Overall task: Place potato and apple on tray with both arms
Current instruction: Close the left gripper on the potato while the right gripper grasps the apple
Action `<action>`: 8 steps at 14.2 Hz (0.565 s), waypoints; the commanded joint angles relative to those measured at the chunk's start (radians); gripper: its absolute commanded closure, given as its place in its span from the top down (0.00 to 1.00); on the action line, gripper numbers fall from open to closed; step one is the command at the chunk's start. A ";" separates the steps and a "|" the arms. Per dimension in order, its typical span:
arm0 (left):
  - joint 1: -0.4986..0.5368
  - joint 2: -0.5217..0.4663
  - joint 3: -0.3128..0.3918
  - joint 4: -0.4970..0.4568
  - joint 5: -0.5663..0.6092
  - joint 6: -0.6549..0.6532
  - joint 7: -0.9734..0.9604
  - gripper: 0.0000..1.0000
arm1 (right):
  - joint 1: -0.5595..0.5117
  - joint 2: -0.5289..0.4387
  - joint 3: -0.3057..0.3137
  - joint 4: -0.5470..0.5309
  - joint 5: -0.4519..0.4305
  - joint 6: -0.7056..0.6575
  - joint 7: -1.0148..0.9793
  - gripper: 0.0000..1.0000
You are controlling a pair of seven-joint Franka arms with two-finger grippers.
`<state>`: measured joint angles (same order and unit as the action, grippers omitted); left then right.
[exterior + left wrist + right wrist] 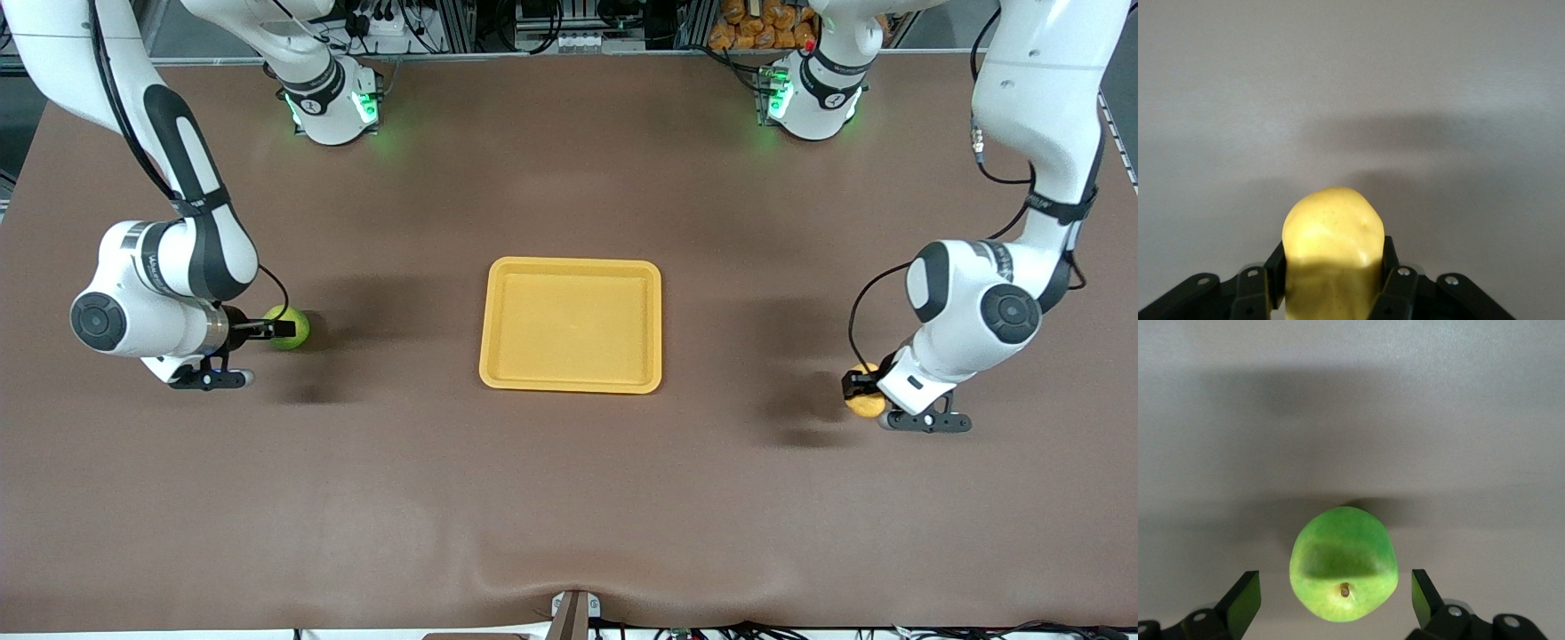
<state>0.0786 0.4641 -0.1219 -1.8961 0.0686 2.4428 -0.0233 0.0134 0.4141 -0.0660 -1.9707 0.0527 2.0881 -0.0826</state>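
Front view first: I see the yellow-orange tray point(572, 324) flat at mid-table on the brown table point(569, 498), nothing in it. My right arm point(160, 267) comes in from its base at the top and bends down at its own end of the table, well apart from the tray; the right gripper point(267, 330) hovers above the green apple point(288, 327), which rests on the table surface there. Right wrist view gives me the detail: apple point(1343, 574) stem dimple up toward the camera, sitting below the fingers point(1245, 600), and both pads stand apart from the apple skin with a visible gap on each side, so I log the right gripper point(1336, 595) as open above the fruit, not clamped. My left arm point(987, 302) reaches down at the other end of the table, also well apart from the tray; the left gripper point(858, 384) is at the pale yellow potato point(865, 400), slightly nearer the front camera than the apple is. Left wrist view: potato point(1333, 250) fills the space between the fingers point(1398, 287), both pads pressed against its sides, so the left gripper point(1333, 283) is clamped on it. The potato is lifted off the table. Both bases glow green.
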 commanded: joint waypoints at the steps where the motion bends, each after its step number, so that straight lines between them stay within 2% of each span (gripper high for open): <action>1: -0.011 -0.108 -0.025 -0.026 0.017 -0.117 -0.062 0.00 | -0.027 0.012 0.015 -0.002 0.010 0.012 0.003 1.00; 4: -0.039 -0.150 -0.073 -0.032 0.019 -0.211 -0.170 0.00 | -0.027 0.028 0.015 -0.007 0.010 0.018 0.003 1.00; 8: -0.120 -0.177 -0.130 -0.029 0.019 -0.333 -0.338 0.00 | -0.026 0.029 0.015 -0.060 0.012 0.093 0.003 1.00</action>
<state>-0.0133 0.3222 -0.2320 -1.9035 0.0686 2.1530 -0.2834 0.0068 0.4452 -0.0659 -2.0066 0.0542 2.1554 -0.0826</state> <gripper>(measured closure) 0.449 0.000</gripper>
